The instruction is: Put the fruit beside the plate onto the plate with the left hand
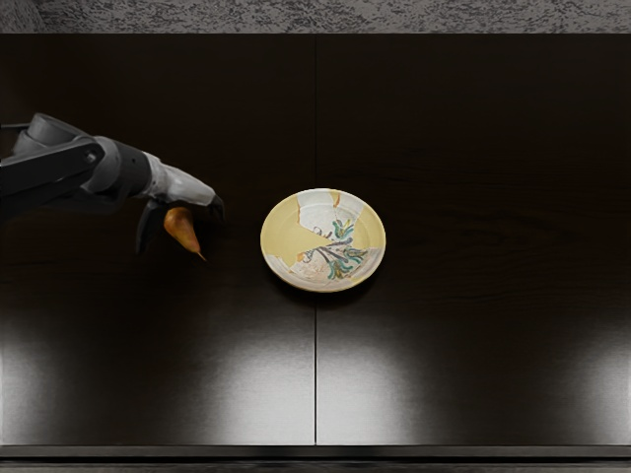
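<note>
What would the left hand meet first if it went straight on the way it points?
The plate: the left hand, open over the pear, points rightward at its left rim, bare table between. Height is unclear, so it might pass over.

L arm: 1 unit, enters from pic's left edge at mid-height, runs right w/ slight downward slant. Upper seg. dark grey, boxy; forearm dark, rounded; wrist sleeve lighter grey, tapering twd hand.
L hand point(181, 201): palm down, dark fingers point(214, 206) curled at right side, thumb point(144, 233) hanging at left. Open over fruit point(182, 229), which sits btw thumb and fingers, under palm.
</note>
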Robot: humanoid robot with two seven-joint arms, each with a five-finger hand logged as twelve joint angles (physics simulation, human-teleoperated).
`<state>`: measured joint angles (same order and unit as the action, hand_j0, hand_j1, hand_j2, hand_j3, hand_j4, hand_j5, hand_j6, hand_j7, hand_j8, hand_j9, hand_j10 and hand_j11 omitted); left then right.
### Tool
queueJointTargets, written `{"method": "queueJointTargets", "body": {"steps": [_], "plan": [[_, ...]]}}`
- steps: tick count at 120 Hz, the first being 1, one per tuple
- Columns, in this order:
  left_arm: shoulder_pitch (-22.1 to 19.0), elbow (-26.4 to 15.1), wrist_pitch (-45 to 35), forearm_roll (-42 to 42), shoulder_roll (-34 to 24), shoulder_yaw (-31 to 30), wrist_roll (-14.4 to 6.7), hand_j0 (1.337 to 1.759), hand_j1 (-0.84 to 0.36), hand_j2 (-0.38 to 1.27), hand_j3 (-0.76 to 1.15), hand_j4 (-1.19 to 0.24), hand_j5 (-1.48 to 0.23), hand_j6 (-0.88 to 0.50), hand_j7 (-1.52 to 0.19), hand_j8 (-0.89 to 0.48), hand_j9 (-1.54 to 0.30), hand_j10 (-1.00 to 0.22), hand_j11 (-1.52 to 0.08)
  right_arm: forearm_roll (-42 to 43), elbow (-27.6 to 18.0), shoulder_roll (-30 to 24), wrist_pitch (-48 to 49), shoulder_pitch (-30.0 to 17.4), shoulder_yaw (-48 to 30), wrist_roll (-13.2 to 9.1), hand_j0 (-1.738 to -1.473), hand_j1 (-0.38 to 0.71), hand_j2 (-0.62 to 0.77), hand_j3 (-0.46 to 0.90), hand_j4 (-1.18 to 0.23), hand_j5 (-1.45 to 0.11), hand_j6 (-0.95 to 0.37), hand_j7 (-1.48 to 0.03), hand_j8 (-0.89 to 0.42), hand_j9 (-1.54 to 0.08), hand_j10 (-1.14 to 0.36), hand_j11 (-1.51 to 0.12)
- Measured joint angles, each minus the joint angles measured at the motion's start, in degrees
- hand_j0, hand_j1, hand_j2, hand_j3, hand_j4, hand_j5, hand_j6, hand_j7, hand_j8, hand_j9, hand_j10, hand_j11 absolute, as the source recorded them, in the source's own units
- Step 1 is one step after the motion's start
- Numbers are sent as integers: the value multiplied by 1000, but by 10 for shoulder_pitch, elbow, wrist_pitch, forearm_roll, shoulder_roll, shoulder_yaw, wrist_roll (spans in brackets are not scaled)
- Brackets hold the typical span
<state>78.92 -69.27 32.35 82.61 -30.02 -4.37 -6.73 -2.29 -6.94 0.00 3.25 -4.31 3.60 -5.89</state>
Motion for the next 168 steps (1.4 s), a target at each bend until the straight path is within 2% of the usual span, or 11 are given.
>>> {"method": "queueJointTargets", "body": {"steps": [56, 129, 168], "plan": [[1, 1, -13, 29, 1, -5, 0, 1658, 16, 57, 0, -280, -362, -281, -361, -280, -361, -280, -361, 0, 0, 0, 0, 0, 0, 0, -1658, -320, -5, 0, -24, -31, -24, -31, -24, -31, -24, -31], [0, 21, -39, 63, 28, -26, 1, 1658, -17, 62, 0, -307, -397, -308, -397, -308, -397, -307, -397, 0, 0, 0, 0, 0, 0, 0, -1658, -320, -5, 0, -24, -31, -24, -31, -24, -31, -24, -31], [-2, 23, -51, 62, 28, -35, 1, 1658, -107, 77, 0, -383, -496, -383, -495, -383, -495, -382, -495, 0, 0, 0, 0, 0, 0, 0, -1658, -320, -5, 0, -24, -31, -24, -31, -24, -31, -24, -31]]}}
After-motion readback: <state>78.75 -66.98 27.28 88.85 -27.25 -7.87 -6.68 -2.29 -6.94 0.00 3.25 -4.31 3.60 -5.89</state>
